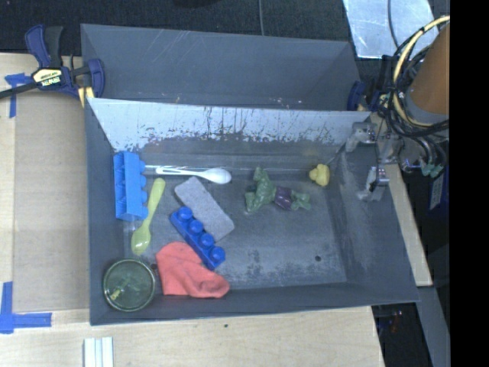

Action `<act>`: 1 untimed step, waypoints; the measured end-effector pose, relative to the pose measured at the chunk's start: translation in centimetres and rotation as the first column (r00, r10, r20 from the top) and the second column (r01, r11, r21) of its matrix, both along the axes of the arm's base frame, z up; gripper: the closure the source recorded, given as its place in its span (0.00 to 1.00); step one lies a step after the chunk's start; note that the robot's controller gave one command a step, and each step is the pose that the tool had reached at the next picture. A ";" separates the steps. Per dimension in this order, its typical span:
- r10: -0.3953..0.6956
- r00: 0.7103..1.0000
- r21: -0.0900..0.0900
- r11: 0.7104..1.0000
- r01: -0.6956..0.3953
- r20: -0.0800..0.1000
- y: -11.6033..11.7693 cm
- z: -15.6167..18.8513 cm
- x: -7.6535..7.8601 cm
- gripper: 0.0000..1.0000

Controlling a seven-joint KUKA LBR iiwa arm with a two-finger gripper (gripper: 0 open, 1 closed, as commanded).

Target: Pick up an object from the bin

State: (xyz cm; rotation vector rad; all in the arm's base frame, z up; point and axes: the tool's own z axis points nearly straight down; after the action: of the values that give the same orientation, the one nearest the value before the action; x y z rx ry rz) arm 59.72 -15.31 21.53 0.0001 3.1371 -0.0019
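Gripper (374, 176) hangs at the right side of the bin (229, 67), above the sloping right wall and clear of the floor. Cables and an orange cover sit on the wrist above it. Whether the pincer is spread apart or closed together cannot be told. Nothing is seen in its grasp.

Nearest item: small yellow lump (319, 175), on the floor near the back right corner, apart from the gripper.

Left of the lump lies a loose cluster: green toy figure (260, 191), with a small purple piece (283, 198) and a small green piece (302, 201) just beside it.

Left half of the bin:
- white spoon (195, 175) lying across near the back wall, bowl to the right.
- tall blue block (128, 184) along the left wall.
- yellow-green spoon (147, 219) just beside the block, bowl toward the front.
- grey pad (205, 207), tilted, touching a blue studded brick (197, 238).
- pink cloth (189, 274) bunched at the front, its edge under the brick.
- round green-topped jar (129, 284) in the front left corner, beside the cloth.
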 end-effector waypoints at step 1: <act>0.139 0.990 -0.001 0.990 -0.139 0.001 7.0 -6.9 3.1 0.00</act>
State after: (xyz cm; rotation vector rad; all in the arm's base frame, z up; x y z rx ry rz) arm 62.80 -8.34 14.64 -0.2190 3.1284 -0.0021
